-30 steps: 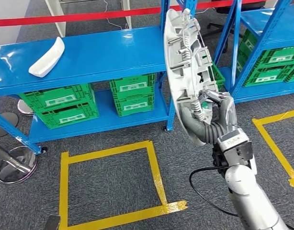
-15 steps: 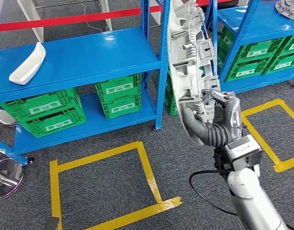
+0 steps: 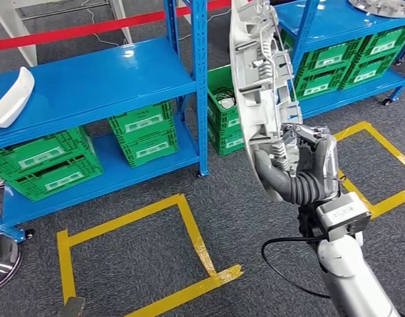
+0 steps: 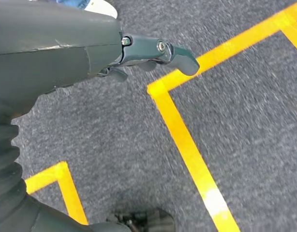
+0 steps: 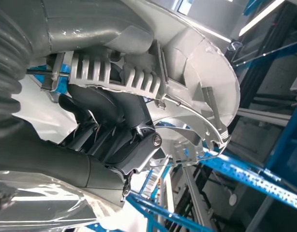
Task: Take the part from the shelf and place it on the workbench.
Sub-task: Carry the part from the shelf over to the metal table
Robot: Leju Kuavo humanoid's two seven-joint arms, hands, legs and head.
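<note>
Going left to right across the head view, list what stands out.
White curved part on the blue shelf → yellow tape square on the floor → large grey part gripped by the right hand → second blue rack.

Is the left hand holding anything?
No, in the left wrist view the left hand hangs over the carpet with nothing between its fingers.

Blue shelf [image 3: 101, 86], white part [image 3: 11, 98] on top, green crates [image 3: 143, 132] below, possibly plastic
</note>
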